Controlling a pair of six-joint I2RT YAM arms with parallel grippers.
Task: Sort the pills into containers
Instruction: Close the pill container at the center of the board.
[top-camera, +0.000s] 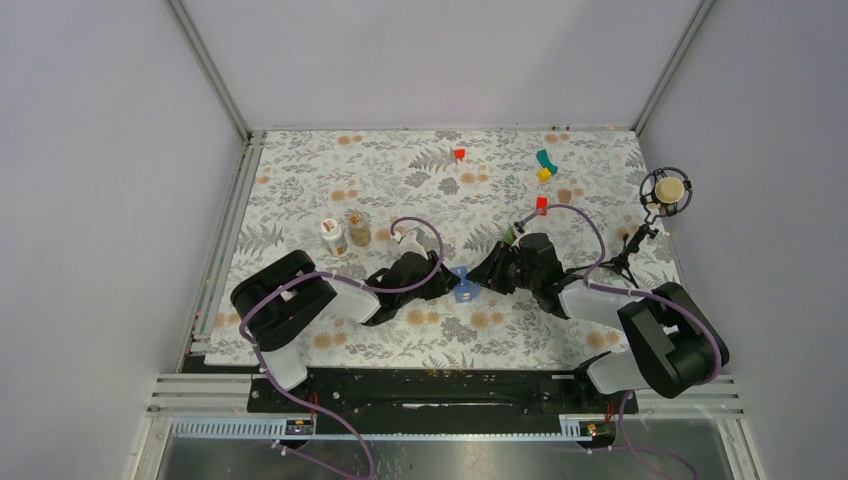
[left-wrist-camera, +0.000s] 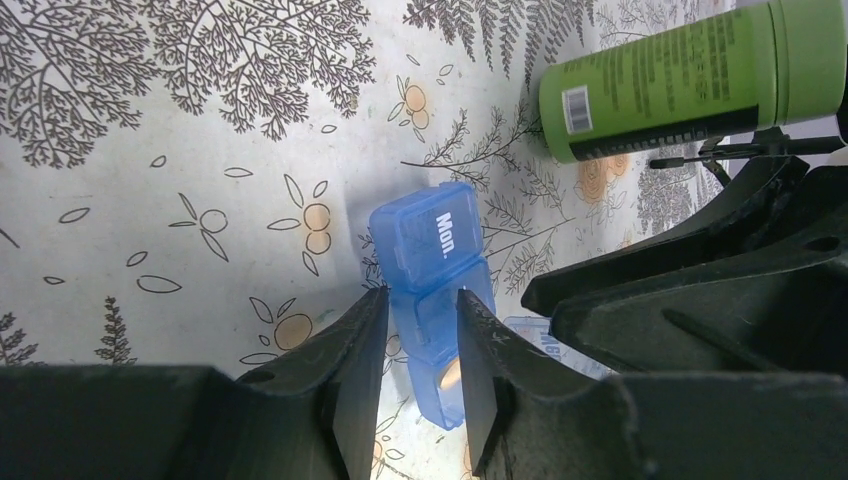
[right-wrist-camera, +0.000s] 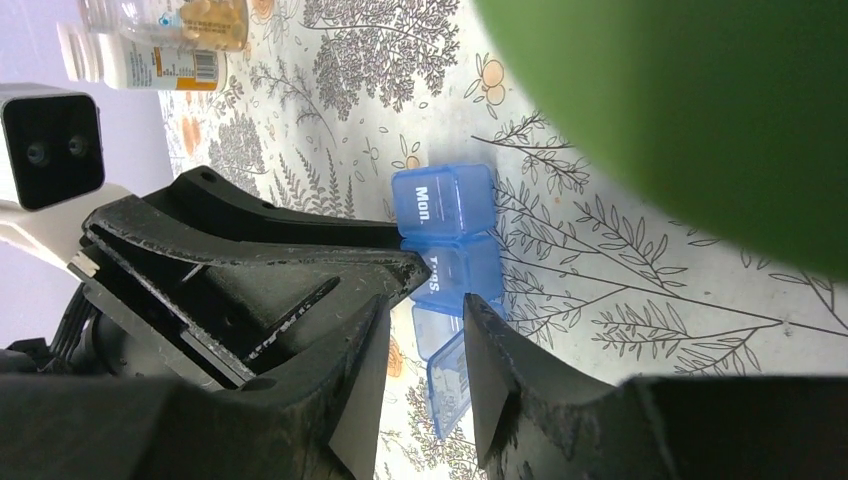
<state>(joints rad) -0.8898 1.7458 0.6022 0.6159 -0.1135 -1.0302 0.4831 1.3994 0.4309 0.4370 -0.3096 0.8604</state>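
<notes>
The blue pill box (left-wrist-camera: 425, 235) lies flat on the floral table (top-camera: 400, 170), near its middle and between the 2 arms. Its "Mon." compartment points away from the left end effector (left-wrist-camera: 422, 296). That end effector straddles the box just behind the "Mon." lid, both fingers (left-wrist-camera: 350, 360) pressed against the box's long sides in a narrow grip.

The right end effector (right-wrist-camera: 427, 300) comes in from the opposite side, its jaws only a little apart. A raised blue lid flap (right-wrist-camera: 448, 385) stands in the gap between them, but I cannot tell whether it is pinched. A green bottle (left-wrist-camera: 690, 85) stands just beside the right arm. 2 more bottles – 1 white (top-camera: 333, 235), 1 clear (top-camera: 358, 228) – stand well to the left.
</notes>
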